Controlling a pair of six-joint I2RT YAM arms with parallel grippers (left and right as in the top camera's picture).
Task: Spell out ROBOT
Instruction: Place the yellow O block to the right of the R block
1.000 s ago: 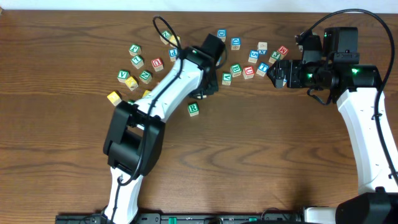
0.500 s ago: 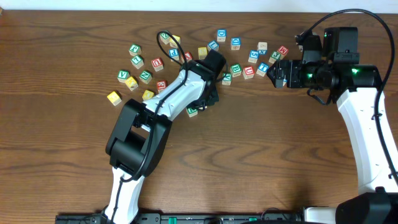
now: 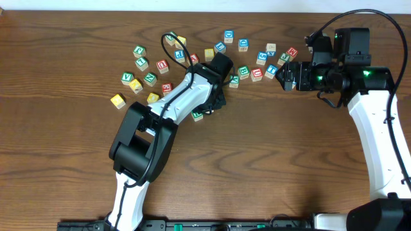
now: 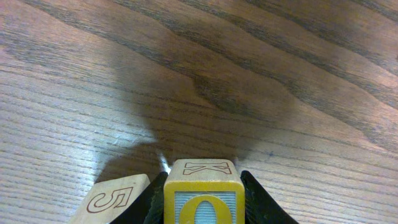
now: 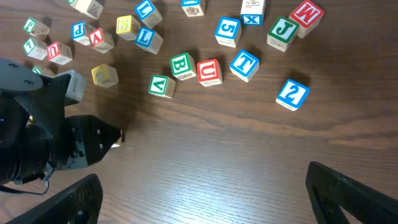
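Well, over the tabletop (image 3: 270, 167) the right claw (image 5: 205, 193) hangs spread wide near scattered letter blocks (image 5: 209, 71). The left claw (image 4: 203, 208) clamps the yellow O block (image 4: 203, 186) (K on top) low against the wood, with a 5 block (image 4: 112, 199) just beside it.

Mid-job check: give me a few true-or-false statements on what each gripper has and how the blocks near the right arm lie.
1. The left gripper has the O block between its fingers. True.
2. The right gripper holds a block. False: its fingers are wide apart over the bare table, with nothing between them.
3. The T block lies next to the U block. True.
4. The B block is stacked on the U block. False: it lies on the table beside it.
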